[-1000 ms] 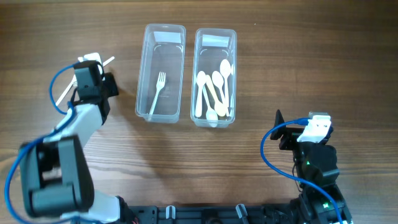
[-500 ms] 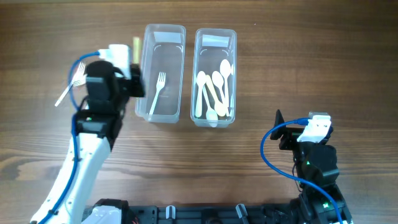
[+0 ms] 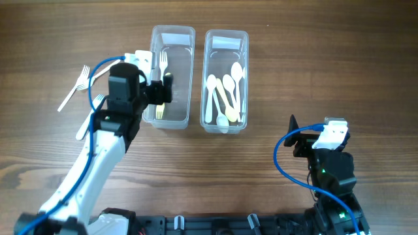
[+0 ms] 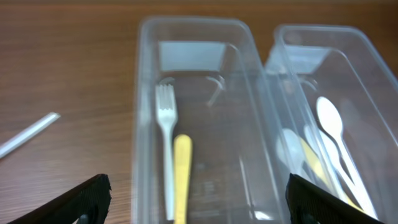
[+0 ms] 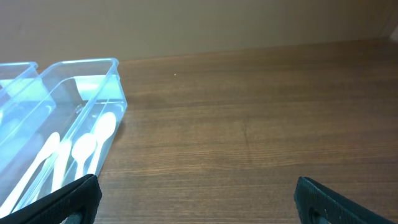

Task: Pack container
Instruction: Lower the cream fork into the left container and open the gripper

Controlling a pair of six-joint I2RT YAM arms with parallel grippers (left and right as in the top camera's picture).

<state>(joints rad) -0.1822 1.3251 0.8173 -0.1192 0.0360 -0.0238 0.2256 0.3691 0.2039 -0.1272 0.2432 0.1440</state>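
Two clear plastic containers stand side by side. The left container holds a white fork and a yellow utensil lying beside it. The right container holds several white and yellowish spoons. My left gripper hovers over the near end of the left container, open, with nothing between its fingers. My right gripper is open over bare wood, right of the containers.
Three white forks lie loose on the wooden table left of the containers. The handle of one white fork shows at the left of the left wrist view.
My left arm swung right from the loose forks to above the left container, carrying a yellow utensil. Its jaws opened and the utensil now lies in the container. The right arm stayed still.
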